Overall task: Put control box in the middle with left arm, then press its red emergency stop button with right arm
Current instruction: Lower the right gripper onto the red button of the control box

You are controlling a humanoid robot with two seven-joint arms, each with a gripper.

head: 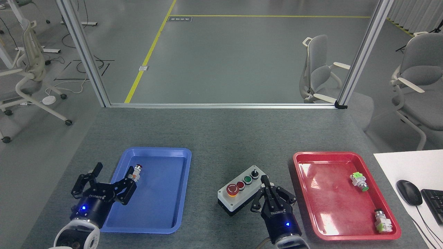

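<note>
Two steps made up your task, and from the head view the first looked done: the box (243, 190) sat on bare worktop (221, 138) between the blue tray (121, 221) and red tray (394, 228). Your left gripper (104, 182) hung over the blue tray's left rim, jaws apart and empty. Your right gripper (267, 187) had its jaws drawn together, beside the box's right side. Pressing was in hand; you needed to shift left over the stop button (232, 190) and push down.
</note>
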